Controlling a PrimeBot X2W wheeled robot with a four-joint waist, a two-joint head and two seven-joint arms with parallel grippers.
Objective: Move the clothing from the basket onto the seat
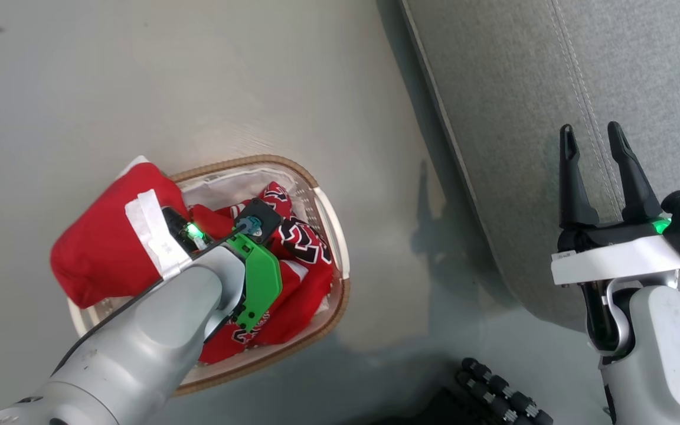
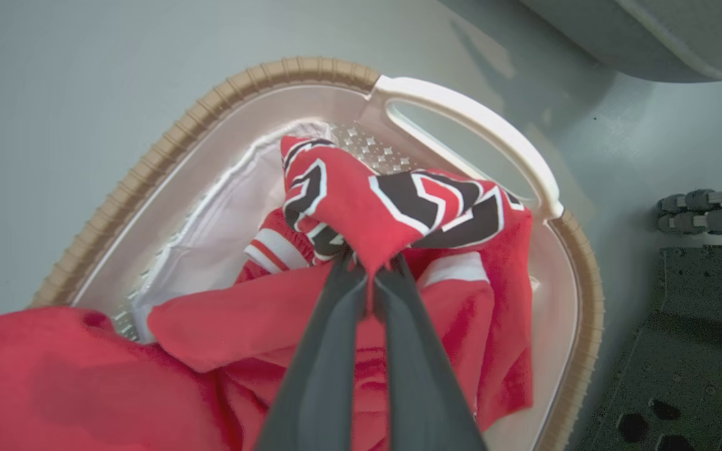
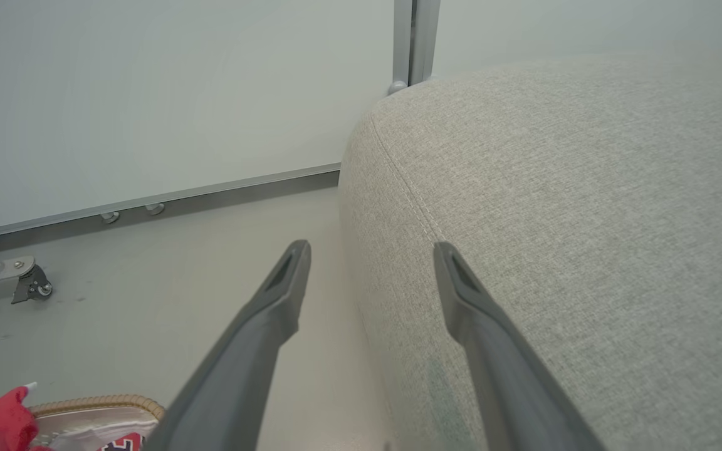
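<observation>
**Nothing on the seat yet**

The red Bulls clothing (image 2: 398, 207) lies in the basket (image 2: 179, 131). The left gripper (image 2: 370, 266) is closed and pinches one fold of it. The grey seat (image 1: 523, 118) carries no garment where visible. The right gripper (image 1: 597, 139) hangs wide open, holding nothing.

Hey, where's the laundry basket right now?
In the head view the basket sits on the floor at lower left, left of the seat, with the left gripper shut on the clothing inside it.

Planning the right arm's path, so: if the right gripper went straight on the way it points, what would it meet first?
Probably the seat: the open right gripper points along its rounded edge, so it would likely brush the grey fabric; depth is unclear.
</observation>
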